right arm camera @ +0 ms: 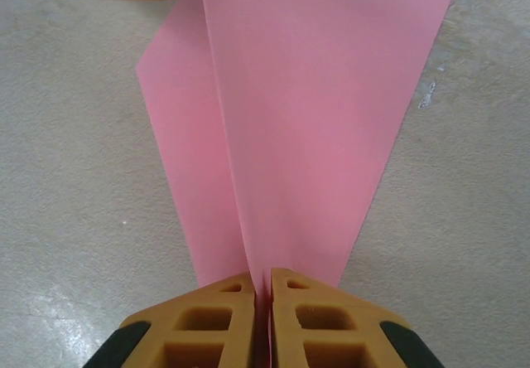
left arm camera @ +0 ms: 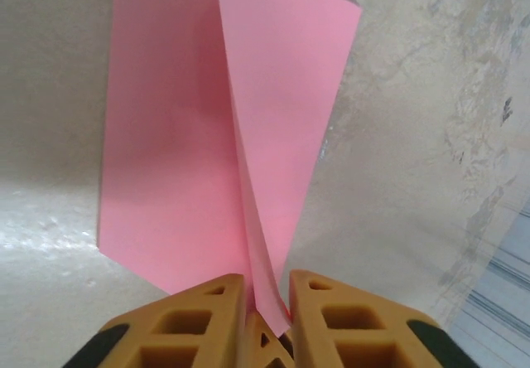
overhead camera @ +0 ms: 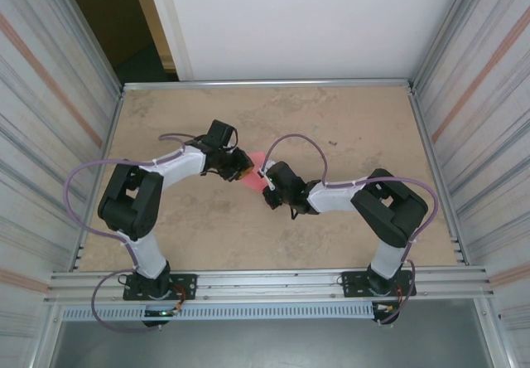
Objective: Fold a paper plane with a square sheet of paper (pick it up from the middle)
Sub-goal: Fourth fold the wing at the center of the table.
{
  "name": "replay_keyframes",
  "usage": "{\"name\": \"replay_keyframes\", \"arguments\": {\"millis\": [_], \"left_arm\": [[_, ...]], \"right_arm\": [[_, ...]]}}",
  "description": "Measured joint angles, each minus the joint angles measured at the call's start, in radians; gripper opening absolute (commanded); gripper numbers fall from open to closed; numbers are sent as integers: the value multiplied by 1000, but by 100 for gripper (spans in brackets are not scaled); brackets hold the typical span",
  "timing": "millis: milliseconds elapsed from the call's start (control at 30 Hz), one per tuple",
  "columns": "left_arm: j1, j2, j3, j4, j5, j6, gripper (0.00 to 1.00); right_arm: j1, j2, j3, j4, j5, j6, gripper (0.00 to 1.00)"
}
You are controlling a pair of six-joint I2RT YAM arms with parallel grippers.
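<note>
Left fingers [left arm camera: 203,322] let go of one end of the creased pink paper [left arm camera: 166,136]; right fingers [right arm camera: 219,322] clamp the other, tabletop [right arm camera: 66,177] beneath.

You have smooth, matt pink paper [right arm camera: 306,119], matt orange plastic fingers [right arm camera: 166,320], a mottled desk [right arm camera: 74,219] with a faint sheen, and a ridged metal rail [overhead camera: 273,282] at its near edge.

- This looks like a robot lab, set up as a small test box.
- Two robot arms, the left arm [overhead camera: 132,202] and the right arm [overhead camera: 385,206], are bolted to a metal rail [overhead camera: 265,283] at the near edge.
- A bare, scuffed tabletop [overhead camera: 348,119] is shut in by a striped left wall [overhead camera: 41,119], a striped right wall [overhead camera: 489,94] and a white board [overhead camera: 315,20] at the far side.
- Purple cables [overhead camera: 79,194] loop off the arms.
</note>
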Motion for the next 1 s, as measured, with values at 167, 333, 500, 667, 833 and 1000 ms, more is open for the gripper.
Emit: {"name": "replay_keyframes", "arguments": {"millis": [167, 333, 500, 667, 833, 1000], "left_arm": [[82, -71, -9, -8, -3, 13, 36], [170, -203, -87, 21, -12, 29, 38], [182, -281, -208, 37, -24, 39, 38], [182, -313, -314, 57, -27, 39, 35], [174, -347, -397, 121, -22, 39, 32], [122, -343, -436, 218, 11, 39, 32]], "right_arm": [[0, 0, 0, -13, -43, 0, 10], [0, 0, 1, -38, -90, 0, 10], [-8, 3, 19, -71, -135, 7, 10], [-37, 14, 37, -94, -199, 44, 9], [-69, 18, 47, -117, -276, 88, 9], [-101, 29, 51, -118, -358, 139, 9]]}}
